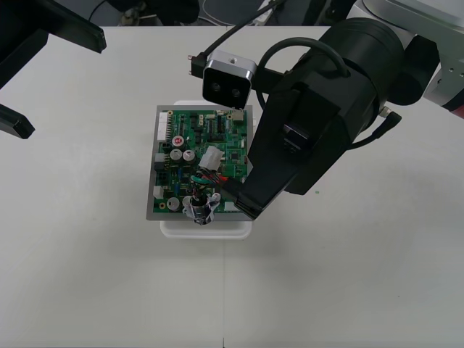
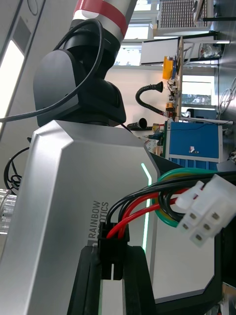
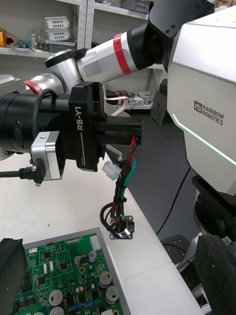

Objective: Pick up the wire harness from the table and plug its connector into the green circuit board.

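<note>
My right gripper (image 1: 243, 201) hovers over the green circuit board (image 1: 190, 148), shut on the harness's small black plug (image 2: 112, 250). Both fingers (image 2: 136, 283) pinch the plug in the right wrist view. Red, black and green wires (image 2: 142, 206) loop out of the plug, with a white connector (image 2: 205, 209) beside them. From the left wrist view, the right gripper (image 3: 133, 140) holds the harness dangling, its wires (image 3: 123, 184) ending in the round metal socket (image 3: 121, 231) clear of the board (image 3: 64, 275). In the front view the socket (image 1: 201, 210) hangs over the board's near edge. My left gripper (image 1: 58, 83) waits open at the far left.
The board sits on a white base (image 1: 206, 228) in the middle of the light table (image 1: 348, 275). The right gripper's black fingers cover the board's near right corner. Bare table lies all around the base.
</note>
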